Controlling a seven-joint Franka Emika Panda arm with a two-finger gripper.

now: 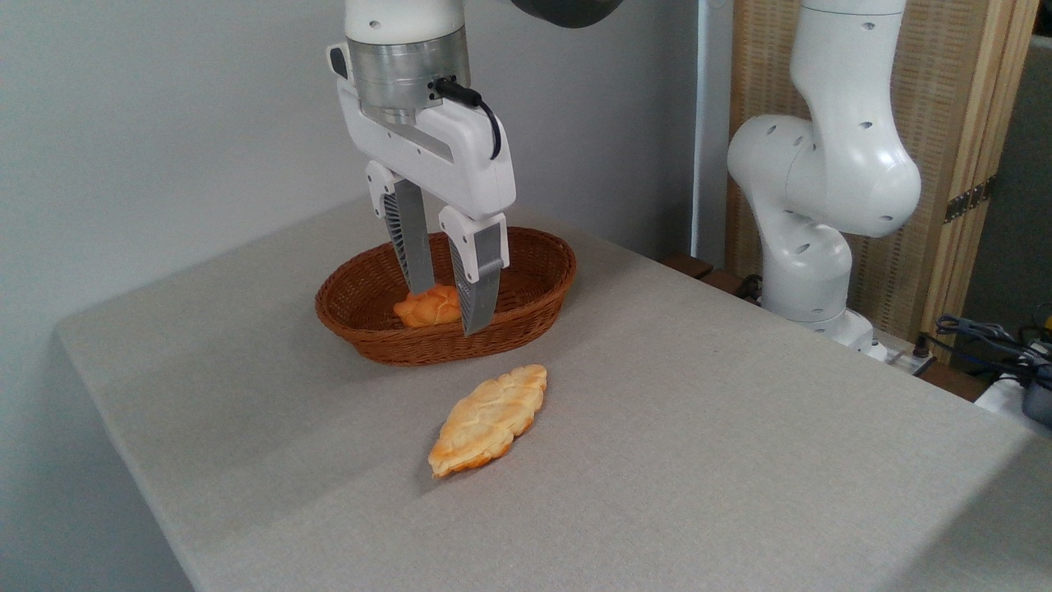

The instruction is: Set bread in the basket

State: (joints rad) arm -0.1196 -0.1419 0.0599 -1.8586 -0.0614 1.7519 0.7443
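The bread (489,419), a flat leaf-shaped braided loaf, pale golden with browner tips, lies on the grey table in front of the basket. The basket (542,284) is an oval reddish-brown wicker one; a small orange knotted bun (427,307) lies inside it. My gripper (448,308) hangs over the basket, pointing down, open, its grey fingers (477,292) apart with nothing between them. The fingertips are well above the basket's rim and the bun. The loaf is apart from the gripper, down and to the right.
The grey table (699,460) ends at a front-left edge and a right edge. The arm's white base (809,238) stands behind the table's right side before a wooden screen. Cables lie at the far right.
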